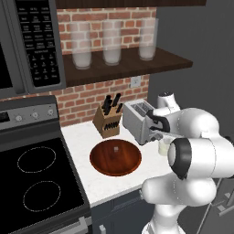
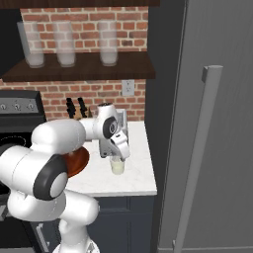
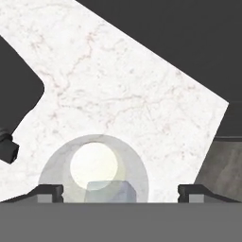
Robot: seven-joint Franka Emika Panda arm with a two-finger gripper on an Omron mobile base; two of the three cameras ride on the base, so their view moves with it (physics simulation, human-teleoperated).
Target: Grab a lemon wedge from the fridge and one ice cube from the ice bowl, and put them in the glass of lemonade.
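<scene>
Jaws: the gripper (image 3: 120, 191) shows at the bottom of the hand view with its two dark tips standing wide apart, one at lower left, one at lower right, nothing clamped between them. In the right base view the gripper (image 2: 117, 159) hangs just above the glass, centre of frame.

Glass of lemonade: the glass of lemonade (image 3: 93, 169) sits low and left of centre in the hand view, seen from above, a round clear rim with a pale yellow disc of liquid inside. In the right base view the glass of lemonade (image 2: 117, 166) stands upright on the desk (image 2: 133, 173), directly under the hand. In the left base view it (image 1: 163, 147) is a pale shape at right of centre, partly hidden behind the arm.

Ice cube: a pale bluish block (image 3: 111, 191) lies inside the glass rim, at its lower edge in the hand view, between the two tips and touching neither.

Ice bowl: the ice bowl (image 1: 115, 157) rests on the desk at centre of the left base view, with one small pale cube (image 1: 115, 149) inside. In the right base view its rim (image 2: 79, 160) peeks out behind the arm, left of the glass.

Fridge: the fridge (image 2: 217, 148) fills the right side of the right base view, door shut, its handle (image 2: 197, 158) vertical.

Lemon wedge: cannot tell where it is.

Neighbours: toaster (image 1: 139, 119) and knife block (image 1: 108, 119) stand behind the bowl; three tall glasses (image 1: 112, 43) on the shelf (image 1: 151, 61) above.
</scene>
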